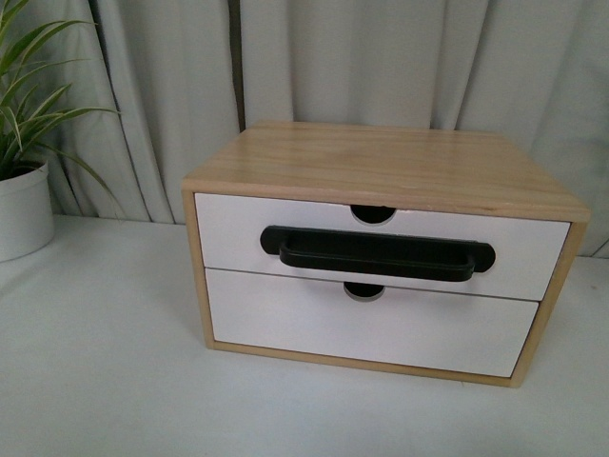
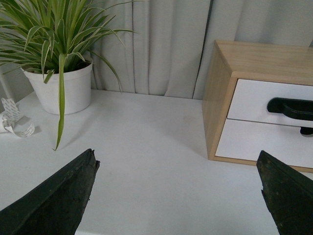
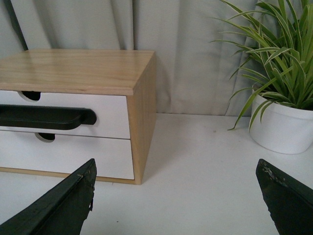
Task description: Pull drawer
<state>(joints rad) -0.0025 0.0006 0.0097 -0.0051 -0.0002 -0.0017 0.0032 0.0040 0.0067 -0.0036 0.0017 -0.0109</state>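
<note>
**Handled drawer (image 1: 233,238) sits pushed in, filling the upper slot of a light wood box (image 1: 381,157) at mid-table.**
Its white front carries a long black bar handle (image 1: 377,253) below a half-round notch (image 1: 373,213). The left gripper (image 2: 176,155) and right gripper (image 3: 176,163) both hang spread wide, holding and touching nothing. A potted plant (image 1: 21,205) stands at the left of the white table (image 1: 95,362); grey curtains (image 1: 171,86) hang behind.

The box (image 1: 381,162) stands on the table (image 1: 95,362) with the curtain (image 1: 171,95) behind it; in the box the drawer (image 1: 228,233) lies uppermost, the bar handle (image 1: 377,253) on its front, the handleless front (image 1: 371,328) directly below, one potted plant (image 1: 21,205) left of the box, and a second plant (image 3: 281,127) beyond the box's right side.
</note>
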